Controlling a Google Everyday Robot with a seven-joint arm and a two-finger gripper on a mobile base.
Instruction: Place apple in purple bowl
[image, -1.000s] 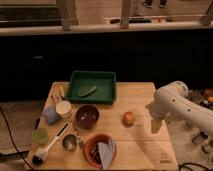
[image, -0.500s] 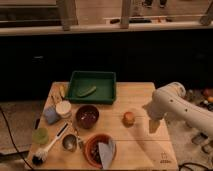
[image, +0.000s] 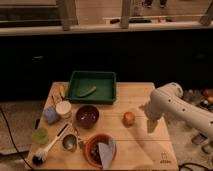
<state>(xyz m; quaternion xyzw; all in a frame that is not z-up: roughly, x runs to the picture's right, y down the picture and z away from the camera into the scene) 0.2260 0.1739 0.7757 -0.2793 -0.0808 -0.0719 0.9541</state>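
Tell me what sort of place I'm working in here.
Probably a kitchen-style test area: a wooden table carrying the purple bowl, a dish brush and a green tray. The open gripper hangs beside the apple, not touching it.

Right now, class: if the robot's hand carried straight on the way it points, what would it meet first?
Probably the wooden table, close beside the apple. The hand points down at the tabletop there, not at the fruit, though depth is unclear.

Dim warm light, worktop brightest, darkness behind the worktop, soft blur overall, pale tool over the worktop's right side, faint shadows.
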